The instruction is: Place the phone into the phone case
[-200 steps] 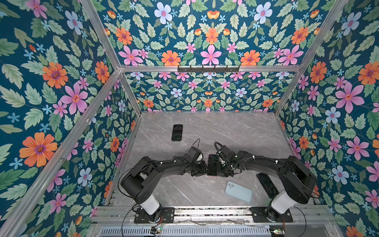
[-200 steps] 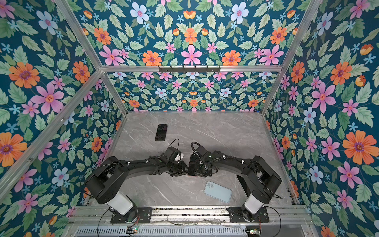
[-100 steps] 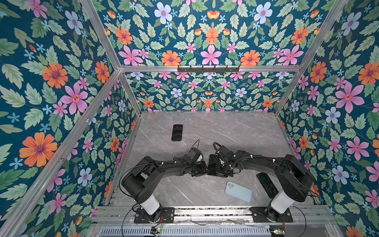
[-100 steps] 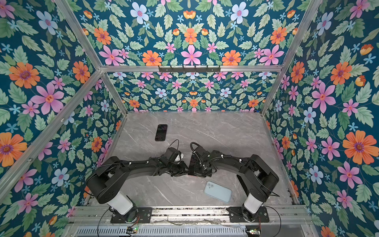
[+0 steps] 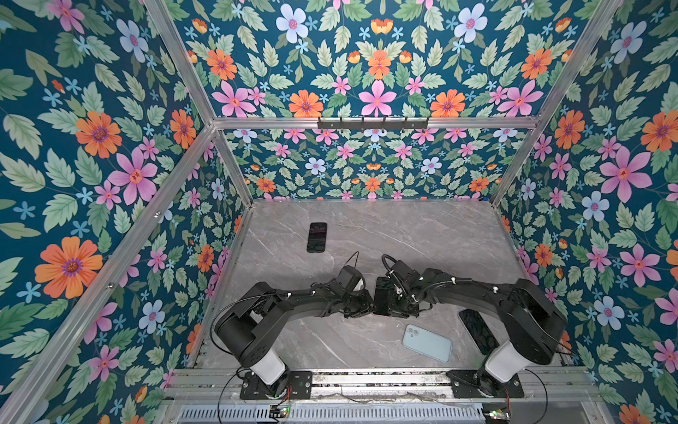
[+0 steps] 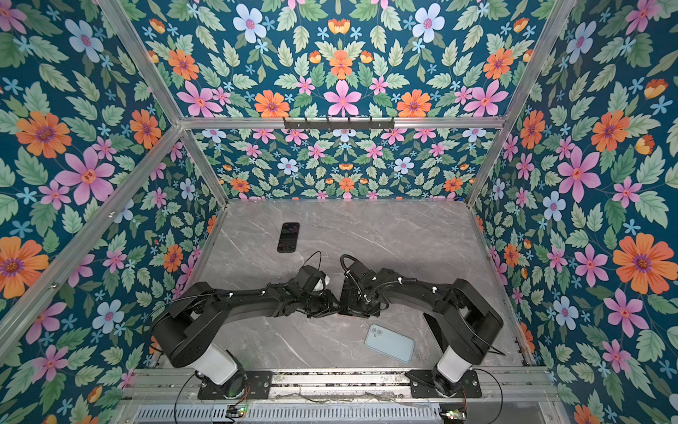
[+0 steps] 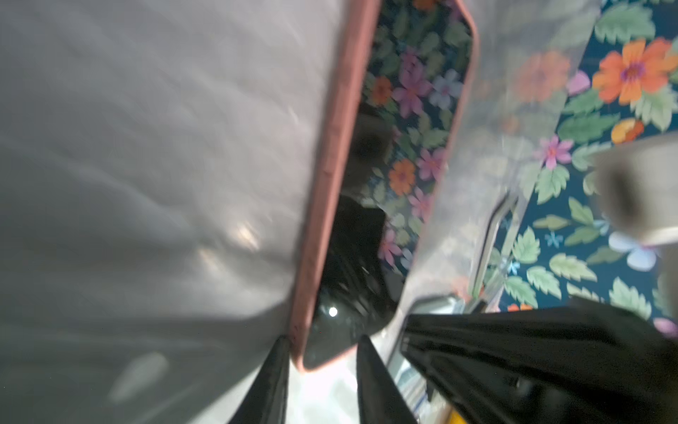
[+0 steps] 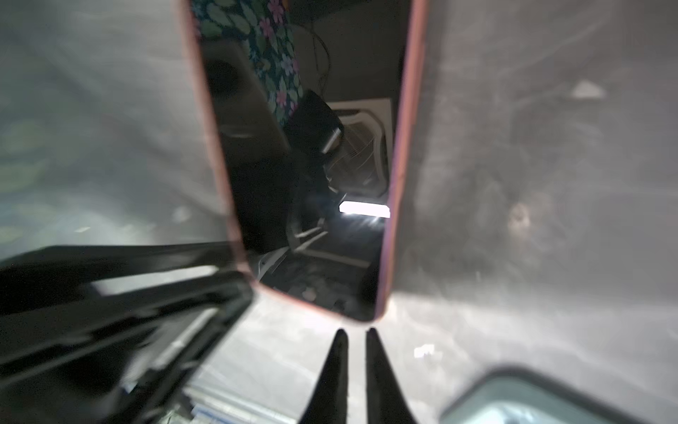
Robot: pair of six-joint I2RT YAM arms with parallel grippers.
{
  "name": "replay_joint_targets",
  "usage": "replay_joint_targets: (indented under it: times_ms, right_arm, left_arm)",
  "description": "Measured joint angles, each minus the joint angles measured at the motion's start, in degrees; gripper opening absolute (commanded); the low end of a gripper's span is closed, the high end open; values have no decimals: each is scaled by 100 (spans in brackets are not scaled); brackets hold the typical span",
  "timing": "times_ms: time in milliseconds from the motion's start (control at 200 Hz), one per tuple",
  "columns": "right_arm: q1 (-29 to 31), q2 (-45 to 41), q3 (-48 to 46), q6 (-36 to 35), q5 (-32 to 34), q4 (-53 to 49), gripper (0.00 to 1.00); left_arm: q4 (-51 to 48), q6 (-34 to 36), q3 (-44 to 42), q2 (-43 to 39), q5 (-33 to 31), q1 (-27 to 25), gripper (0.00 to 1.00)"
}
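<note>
A phone (image 7: 370,220) with a dark glossy screen lies flat on the table's middle, inside a pink-rimmed phone case (image 7: 330,176). In both top views it shows as a dark slab (image 5: 381,292) between the two wrists. My left gripper (image 7: 323,339) is open and straddles one corner of the case, with one finger (image 7: 275,370) against the pink edge. The same pink rim (image 8: 401,147) runs through the right wrist view. My right gripper (image 8: 355,330) sits just short of the case's end with its fingers almost together and nothing between them.
A light blue phone case (image 5: 426,343) lies near the front, also seen as a blurred corner (image 8: 550,400). A dark phone (image 5: 477,330) lies partly under the right arm. Another black phone (image 5: 317,237) lies at the back left. Floral walls enclose the grey marble table (image 5: 422,235).
Both grippers stay at the cased phone in the middle. Both wrists have shifted very slightly; nothing else has visibly moved.
</note>
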Motion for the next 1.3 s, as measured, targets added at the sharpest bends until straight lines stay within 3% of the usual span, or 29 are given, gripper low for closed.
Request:
replay_joint_targets:
  times_ms: [260,445,990,1300]
  right_arm:
    - [-28,68,-7,-120,396,-35,35]
    - [-33,195,-39,-129,380,48,38]
    - [-109,518,-210,-127,105,518,22]
    - [-118,529,-254,-127,98,520,13]
  left_arm:
    - [-417,367,120,94,63,31,39]
    - [-437,474,254,247,181,24,40]
    - [90,361,70,341,337,17,36]
    - [151,319,11,348,295,-9,22]
